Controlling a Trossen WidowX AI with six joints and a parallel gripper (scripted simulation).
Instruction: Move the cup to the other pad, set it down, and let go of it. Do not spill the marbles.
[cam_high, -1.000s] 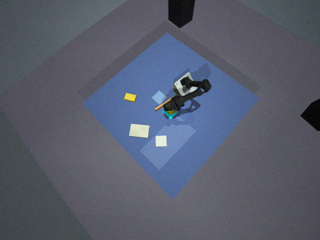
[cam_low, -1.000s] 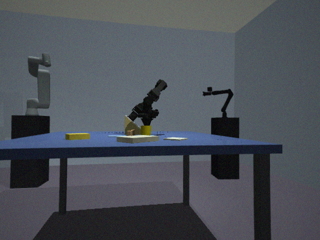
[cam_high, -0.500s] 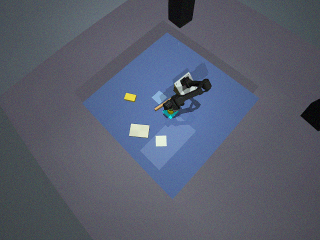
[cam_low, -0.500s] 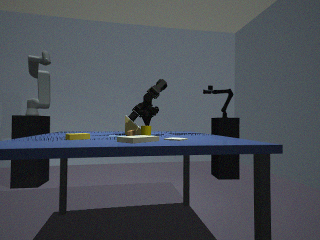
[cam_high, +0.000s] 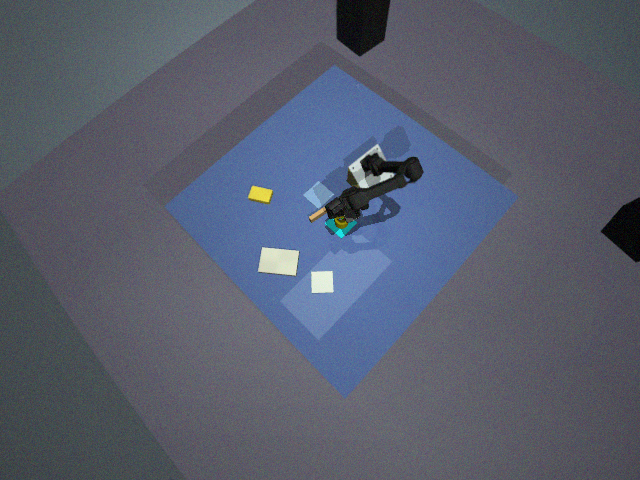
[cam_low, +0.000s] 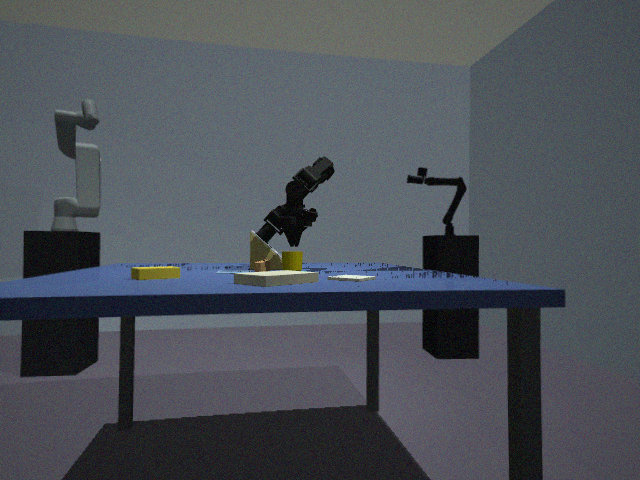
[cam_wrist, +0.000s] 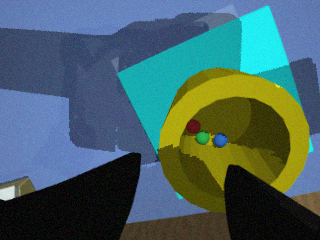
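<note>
Open empty gripper (cam_wrist: 180, 190) above yellow cup (cam_wrist: 234, 136), 3 marbles (cam_wrist: 203, 138), wooden rod (cam_high: 316, 215) beside

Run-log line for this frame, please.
phase: release | cup: upright on cyan pad | marbles: inside | gripper: open, above cup

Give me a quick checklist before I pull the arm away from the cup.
1. Cup on the cyan pad: ok.
2. Cup upright, mouth up: ok.
3. Marbles inside, red, green and blue: ok.
4. Gripper open, fingers off the cup wall: ok.
5. Gripper above the rim in the exterior view: ok.
6. Wooden stick beside the pad, clear of the retreat path: cannot tell.
</note>
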